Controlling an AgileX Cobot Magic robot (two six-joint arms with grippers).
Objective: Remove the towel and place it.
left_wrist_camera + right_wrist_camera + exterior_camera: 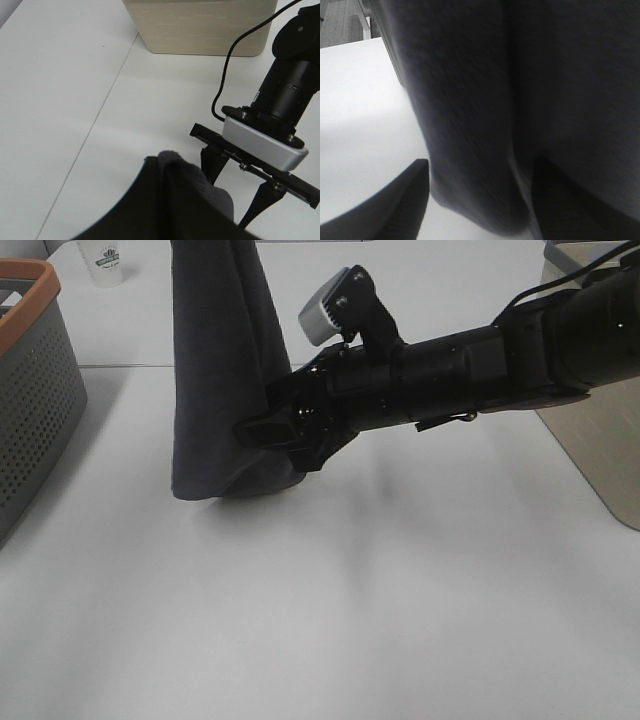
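Observation:
The dark grey towel (215,370) hangs down from above the exterior view's top edge, and its bottom fold rests on the white table (350,620). In the left wrist view my left gripper's dark fingers show at the near edge, shut on the towel's top. My right gripper (270,440) reaches in from the right at the towel's lower part. It is open, one finger on either side of a hanging fold (485,100). The left wrist view shows the right gripper (227,205) from above, its fingers spread beside the cloth.
A grey perforated basket with an orange rim (30,390) stands at the left edge. A paper cup (105,262) stands at the back left. A beige bin (200,25) stands to the right, where the exterior view shows its wall (600,440).

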